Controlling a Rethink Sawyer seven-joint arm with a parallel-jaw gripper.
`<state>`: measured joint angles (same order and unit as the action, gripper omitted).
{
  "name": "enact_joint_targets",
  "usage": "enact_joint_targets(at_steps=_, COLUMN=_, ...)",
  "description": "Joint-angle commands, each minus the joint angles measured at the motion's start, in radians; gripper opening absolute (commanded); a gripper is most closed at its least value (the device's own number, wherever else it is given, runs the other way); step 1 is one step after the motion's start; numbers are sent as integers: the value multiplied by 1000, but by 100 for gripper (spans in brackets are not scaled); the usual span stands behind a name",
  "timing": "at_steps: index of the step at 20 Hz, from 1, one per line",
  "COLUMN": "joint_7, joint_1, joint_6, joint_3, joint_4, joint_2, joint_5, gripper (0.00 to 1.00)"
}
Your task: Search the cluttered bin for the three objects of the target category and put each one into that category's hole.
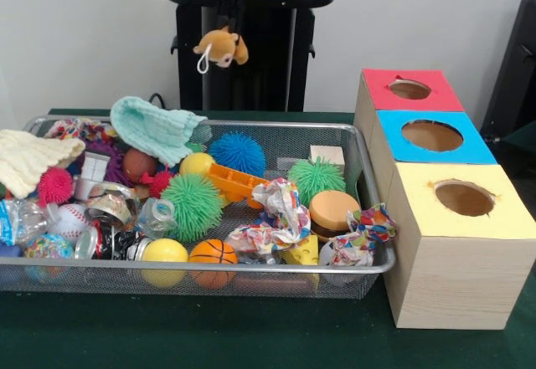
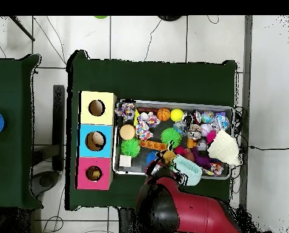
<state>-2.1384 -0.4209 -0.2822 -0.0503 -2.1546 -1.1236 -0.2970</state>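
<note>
A small brown stuffed toy (image 1: 222, 48) hangs up high at 12 o'clock, above the back rim of the wire bin (image 1: 251, 279). It hangs right under the end effector (image 1: 224, 9), which seems to hold it, but I cannot tell for sure how the end effector grips. The bin sits on the green tabletop (image 1: 167, 335) and is full of toys. A green spiky ball (image 1: 193, 206) lies near the middle, a blue spiky ball (image 1: 237, 152) behind it, and a little basketball (image 1: 213, 253) at 6 o'clock. At 3 o'clock stands a wooden box with a red hole (image 1: 409, 89), a blue hole (image 1: 432, 135) and a yellow hole (image 1: 464, 198).
</note>
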Motion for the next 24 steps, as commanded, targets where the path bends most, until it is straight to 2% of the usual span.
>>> enact_joint_targets(at_steps=1, joint_7=-73, joint_1=73, joint_6=-105, joint_3=-51, joint_4=-52, joint_2=-29, joint_5=51, gripper=0)
enact_joint_targets(at_steps=8, joint_7=-121, joint_1=177, joint_6=-94, joint_3=1, joint_4=-17, joint_2=-1, joint_5=58, gripper=0)
enact_joint_targets(at_steps=17, joint_7=-140, joint_1=265, joint_6=-125, joint_3=44, joint_4=22, joint_2=9, joint_5=73, gripper=0)
enact_joint_targets(at_steps=24, joint_7=-142, joint_1=317, joint_6=-166, joint_3=63, joint_4=16, joint_2=-30, joint_5=103, gripper=0)
